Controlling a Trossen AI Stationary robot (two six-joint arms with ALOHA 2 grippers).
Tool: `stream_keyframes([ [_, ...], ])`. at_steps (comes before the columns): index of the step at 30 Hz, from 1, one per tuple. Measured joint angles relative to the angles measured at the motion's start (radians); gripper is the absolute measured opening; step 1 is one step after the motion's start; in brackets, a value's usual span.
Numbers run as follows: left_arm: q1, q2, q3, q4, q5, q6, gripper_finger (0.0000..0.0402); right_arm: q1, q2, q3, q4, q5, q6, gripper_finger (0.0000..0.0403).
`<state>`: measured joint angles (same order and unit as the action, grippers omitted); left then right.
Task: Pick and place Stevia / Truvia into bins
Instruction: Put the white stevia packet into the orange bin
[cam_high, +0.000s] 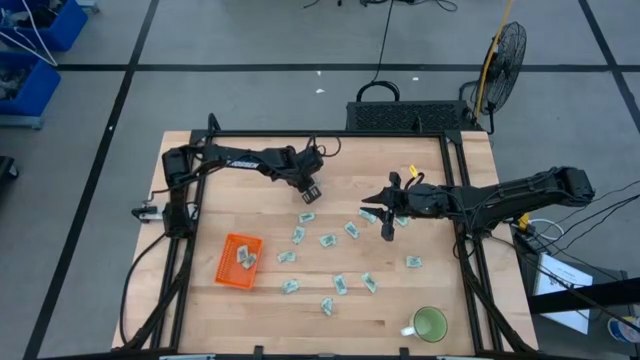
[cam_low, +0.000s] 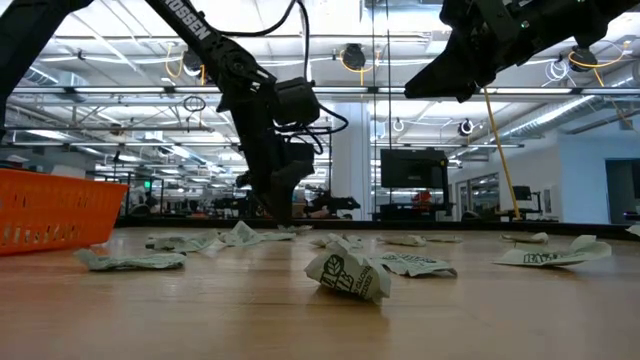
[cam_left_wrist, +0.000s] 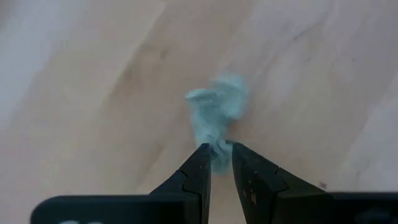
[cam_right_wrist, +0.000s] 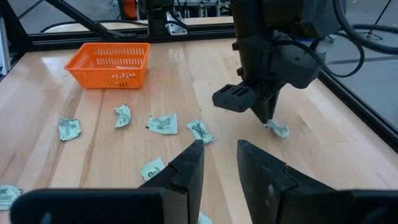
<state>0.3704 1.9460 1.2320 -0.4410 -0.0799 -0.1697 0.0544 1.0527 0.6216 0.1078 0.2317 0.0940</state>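
Several crumpled pale green and white Stevia packets (cam_high: 328, 240) lie scattered on the wooden table. The orange tray (cam_high: 240, 261) stands near the table's left side with two packets inside. My left gripper (cam_high: 309, 192) points down at the table's middle, part open around one packet (cam_left_wrist: 214, 112). That gripper also shows in the right wrist view (cam_right_wrist: 266, 115) and in the low view (cam_low: 270, 205). My right gripper (cam_right_wrist: 219, 158) is open and empty. It hovers high over the packets right of centre (cam_high: 389, 222). My left gripper is about to pinch a crumpled packet by one end (cam_left_wrist: 218, 151) between its two fingertips, coming from above and pointing down. The rest of the packet (cam_right_wrist: 278, 129) sticks out beside the fingertips at table level.
A round green mug (cam_high: 430, 325) stands near the table's near right corner. A black frame (cam_high: 330, 133) runs around the table. Loose packets (cam_low: 348, 275) lie between the two grippers and toward the near edge. Bare wood lies along the near edge (cam_high: 250, 320).
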Motion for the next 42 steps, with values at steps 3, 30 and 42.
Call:
stream_keyframes([
  [3,0.005,0.018,0.0,-0.008,0.001,-0.018,0.0071,0.0,0.0,0.0,0.0,0.0,0.0,0.0089],
  [30,-0.27,-0.53,0.001,-0.699,-0.182,-0.317,0.0002,0.0,0.0,0.0,-0.016,0.0,-0.024,0.0089],
  [42,-0.702,-0.52,-0.09,-0.908,0.11,-0.721,0.0004,0.0,0.0,-0.05,0.004,0.0,0.047,0.0089],
])
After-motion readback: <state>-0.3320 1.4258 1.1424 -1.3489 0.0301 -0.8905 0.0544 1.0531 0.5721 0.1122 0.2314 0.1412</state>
